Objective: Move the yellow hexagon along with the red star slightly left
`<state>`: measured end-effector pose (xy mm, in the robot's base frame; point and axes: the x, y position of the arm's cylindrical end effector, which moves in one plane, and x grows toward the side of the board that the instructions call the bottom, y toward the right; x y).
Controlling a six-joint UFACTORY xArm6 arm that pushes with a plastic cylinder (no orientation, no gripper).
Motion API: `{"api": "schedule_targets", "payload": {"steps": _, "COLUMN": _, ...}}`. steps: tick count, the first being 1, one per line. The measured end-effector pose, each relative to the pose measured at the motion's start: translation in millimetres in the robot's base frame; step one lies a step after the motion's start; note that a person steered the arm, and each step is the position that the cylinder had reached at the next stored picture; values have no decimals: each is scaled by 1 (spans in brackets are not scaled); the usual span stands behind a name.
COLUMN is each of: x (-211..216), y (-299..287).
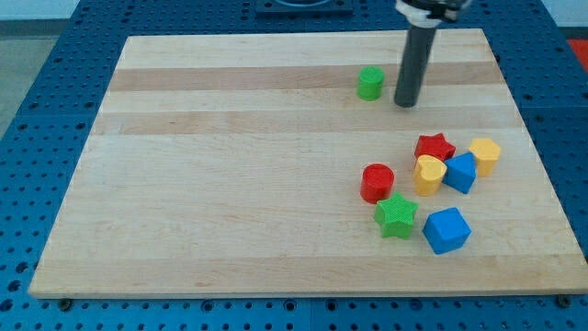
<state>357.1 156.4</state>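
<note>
The yellow hexagon (pixel 485 155) sits at the right end of a block cluster on the wooden board (pixel 230 184). The red star (pixel 435 147) lies to its left, with a blue block (pixel 460 172) between and below them. My tip (pixel 405 104) stands above the cluster toward the view's top, well apart from both blocks, just right of a green cylinder (pixel 370 84).
A second yellow block (pixel 428 174) touches the red star from below. A red cylinder (pixel 377 182), a green star (pixel 396 216) and a blue cube (pixel 446 230) lie below and left of the cluster. The board's right edge is near the hexagon.
</note>
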Motion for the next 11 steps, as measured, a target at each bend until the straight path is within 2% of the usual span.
{"api": "schedule_targets", "payload": {"steps": 3, "x": 59, "y": 85}}
{"api": "schedule_targets", "payload": {"steps": 4, "x": 63, "y": 118}}
{"api": "schedule_targets", "payload": {"steps": 6, "x": 104, "y": 97}}
{"api": "schedule_targets", "payload": {"steps": 11, "x": 114, "y": -7}}
